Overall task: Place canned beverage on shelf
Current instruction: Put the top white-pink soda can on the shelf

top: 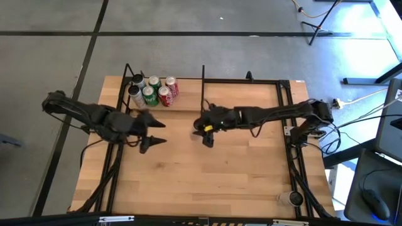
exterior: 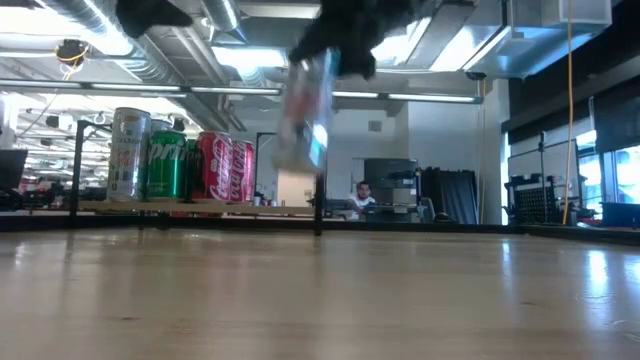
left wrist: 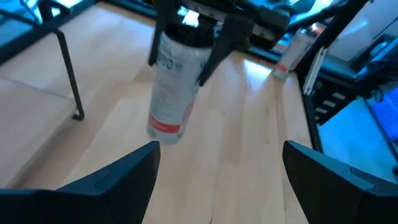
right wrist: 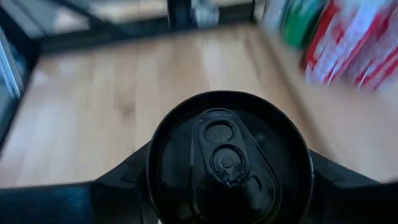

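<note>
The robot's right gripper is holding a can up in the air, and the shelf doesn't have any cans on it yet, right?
Not quite. The right gripper does hold a can in the air, but the shelf already has cans on it: silver, green and red ones, standing in the low view and the high view.

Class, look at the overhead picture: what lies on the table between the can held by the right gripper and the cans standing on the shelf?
Nothing: in the high view only bare tabletop separates the held can in the right gripper from the shelf cans.

Two matte black jointed arms (top: 264,115) trailing cables.
</note>
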Robot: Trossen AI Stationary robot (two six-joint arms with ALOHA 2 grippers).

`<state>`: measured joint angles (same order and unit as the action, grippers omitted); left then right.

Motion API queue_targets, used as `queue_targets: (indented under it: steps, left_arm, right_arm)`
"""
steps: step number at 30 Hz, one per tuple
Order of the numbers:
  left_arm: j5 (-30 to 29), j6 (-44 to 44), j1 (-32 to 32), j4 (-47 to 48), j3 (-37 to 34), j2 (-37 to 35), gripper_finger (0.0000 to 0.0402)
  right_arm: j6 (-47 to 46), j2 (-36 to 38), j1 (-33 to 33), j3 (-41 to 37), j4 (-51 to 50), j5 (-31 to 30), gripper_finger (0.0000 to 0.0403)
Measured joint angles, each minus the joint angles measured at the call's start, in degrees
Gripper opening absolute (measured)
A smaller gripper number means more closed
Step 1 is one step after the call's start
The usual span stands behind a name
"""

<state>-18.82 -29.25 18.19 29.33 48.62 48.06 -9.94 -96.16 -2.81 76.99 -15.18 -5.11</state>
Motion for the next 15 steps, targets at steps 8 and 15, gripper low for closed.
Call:
queue_targets:
  steps: [8,15]
  left_arm:
    - [0.5,6.6,-0.4,1.6,0.0,-4.4,0.0326]
    - [3.4,11.8,-3.3,2.8,0.0,-5.3,0.0326]
  right_arm:
    - [1.1,-2.6,3.5,11.3,-0.8,0.1,0.0227]
    - [0.9,-8.7,7.7,23.5,-5.9,-0.8,0.0227]
